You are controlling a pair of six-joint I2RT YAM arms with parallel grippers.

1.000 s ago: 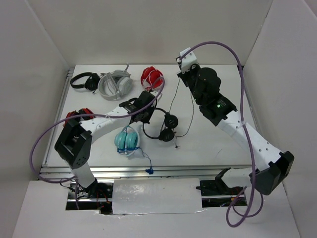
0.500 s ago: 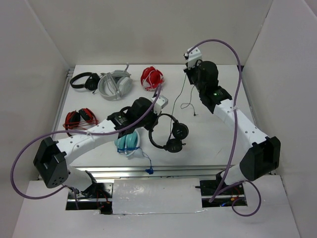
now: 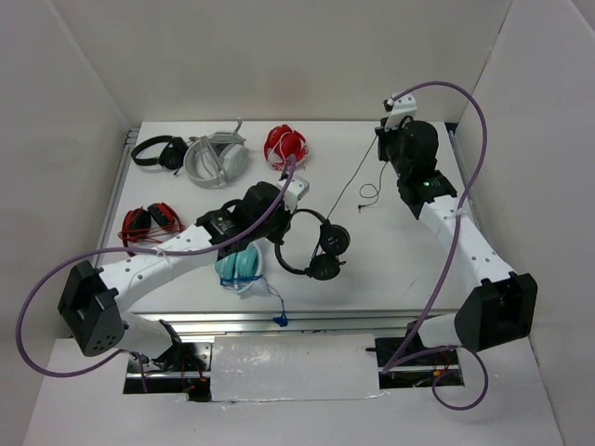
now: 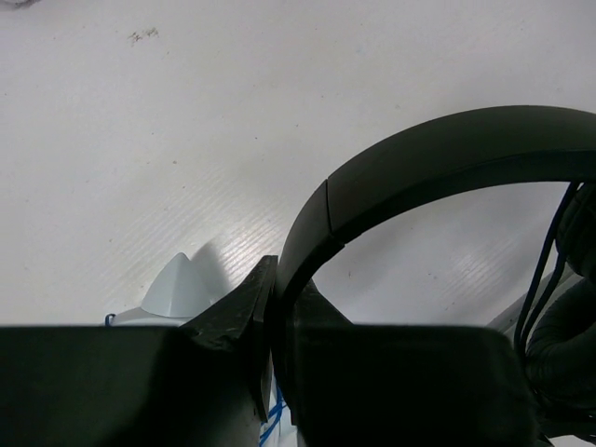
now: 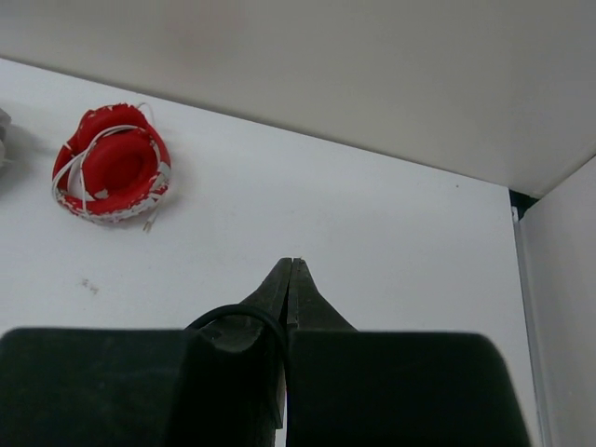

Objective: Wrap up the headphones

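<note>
Rightward the right pincer has swung since half a second ago. Its jaws are pressed together on the thin black cable, which runs slantwise down to the left to the earcups. The left pincer pinches the headband of the headphones, just right of the teal headphones. White walls enclose the white tabletop. Behind the teal headphones lie a red coiled set and a grey set, and to their left a red-and-black pair.
</note>
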